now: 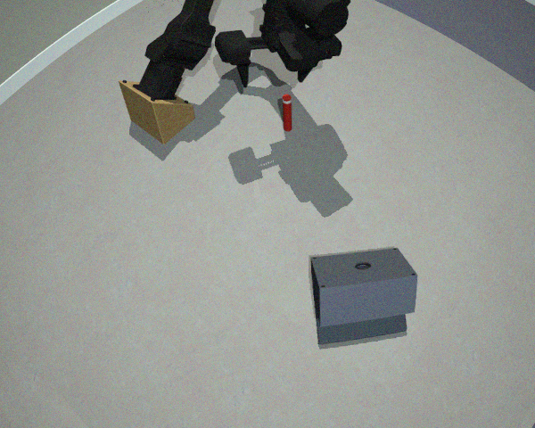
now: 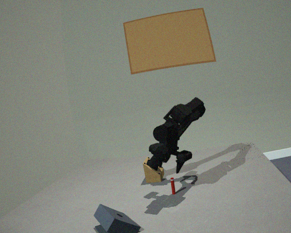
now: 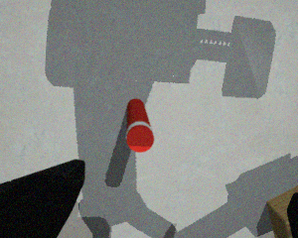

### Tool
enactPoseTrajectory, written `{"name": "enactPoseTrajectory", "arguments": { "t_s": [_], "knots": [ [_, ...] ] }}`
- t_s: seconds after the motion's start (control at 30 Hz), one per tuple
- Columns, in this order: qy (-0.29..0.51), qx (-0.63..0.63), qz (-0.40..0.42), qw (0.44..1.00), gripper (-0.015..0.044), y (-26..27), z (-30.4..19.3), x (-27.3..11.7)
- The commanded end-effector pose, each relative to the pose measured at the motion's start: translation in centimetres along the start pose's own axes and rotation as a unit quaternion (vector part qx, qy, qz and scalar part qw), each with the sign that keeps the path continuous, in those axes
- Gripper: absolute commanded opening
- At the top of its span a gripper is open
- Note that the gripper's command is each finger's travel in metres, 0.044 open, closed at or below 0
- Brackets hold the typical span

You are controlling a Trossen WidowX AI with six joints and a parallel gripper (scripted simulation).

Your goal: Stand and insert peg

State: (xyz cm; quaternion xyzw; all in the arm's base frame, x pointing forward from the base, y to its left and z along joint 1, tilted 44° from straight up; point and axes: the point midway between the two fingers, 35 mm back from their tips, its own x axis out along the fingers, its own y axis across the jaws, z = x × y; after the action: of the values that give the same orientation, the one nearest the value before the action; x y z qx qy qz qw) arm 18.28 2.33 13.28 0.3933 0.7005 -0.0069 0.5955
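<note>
The red peg (image 1: 287, 116) (image 2: 172, 187) (image 3: 137, 115) stands upright on the table, its white-banded end up and its plain end down. Nothing touches it. My gripper (image 1: 273, 86) (image 3: 190, 188) is wide open and empty. In the top view its fingertips show above and behind the peg; in the wrist view the peg stands ahead of the line between the fingers. The grey sloped panel (image 1: 337, 272) (image 2: 110, 211) is well away from the peg, toward the top camera. Its hole (image 1: 363, 266) (image 2: 119, 215) is empty. The panel is out of the wrist view.
The arm's tan wedge-shaped base (image 1: 141, 111) (image 2: 152, 175) (image 3: 283, 210) stands on the table to the left of the peg in the top view. The arm's shadow falls around the peg. A cork board (image 2: 169, 41) hangs on the wall behind.
</note>
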Motion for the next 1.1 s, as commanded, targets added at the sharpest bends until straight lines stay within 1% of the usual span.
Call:
{"name": "enactPoseTrajectory", "arguments": {
  "t_s": [0.0, 0.07, 0.13, 0.4, 0.6, 1.07],
  "knots": [
    [0.022, 0.004, 0.054, 0.998, 0.0440, 0.7, 0.6, -0.6],
    [0.031, 0.007, 0.082, 0.996, 0.0440, 1.0, 1.0, -0.9],
    [0.034, 0.009, 0.093, 0.995, 0.0440, 1.1, 1.1, -1.0],
    [0.034, 0.009, 0.093, 0.995, 0.0440, 1.1, 1.1, -0.9],
    [0.035, 0.016, 0.093, 0.995, 0.0440, 1.5, 1.0, 0.7],
    [0.034, 0.017, 0.092, 0.995, 0.0440, 1.8, 1.0, 2.5]
  ]
}}
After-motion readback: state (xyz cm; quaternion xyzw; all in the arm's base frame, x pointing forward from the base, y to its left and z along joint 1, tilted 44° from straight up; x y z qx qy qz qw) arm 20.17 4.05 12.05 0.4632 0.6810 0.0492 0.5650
